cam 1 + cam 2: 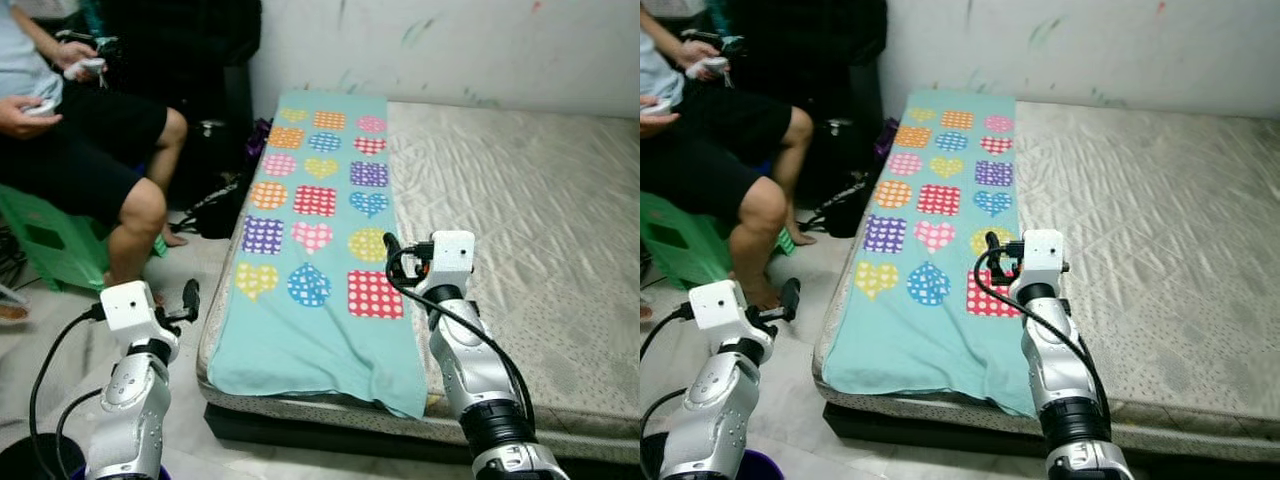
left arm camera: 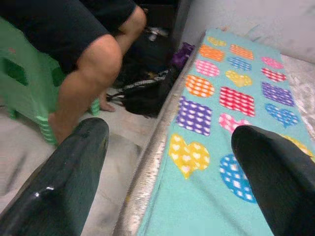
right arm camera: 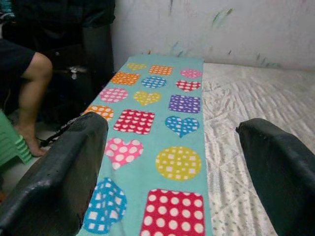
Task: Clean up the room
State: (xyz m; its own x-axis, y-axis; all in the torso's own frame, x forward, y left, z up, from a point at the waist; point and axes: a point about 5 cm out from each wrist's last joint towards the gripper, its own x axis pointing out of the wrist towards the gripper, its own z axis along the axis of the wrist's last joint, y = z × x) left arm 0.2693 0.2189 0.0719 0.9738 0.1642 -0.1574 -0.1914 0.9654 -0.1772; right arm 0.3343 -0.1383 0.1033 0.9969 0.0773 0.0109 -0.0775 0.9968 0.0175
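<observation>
Only head views show the person's hands (image 1: 30,105) holding controllers (image 1: 85,67)

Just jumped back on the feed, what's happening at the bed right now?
The robot stands at the foot of a mattress where a teal blanket printed with coloured hearts, circles and squares lies spread along the left edge. The right gripper hovers open over the blanket's near end, by the red dotted square. The left gripper is open too, beside the bed above the floor. Neither holds anything. A person sits on a green stool to the left, holding controllers.
</observation>
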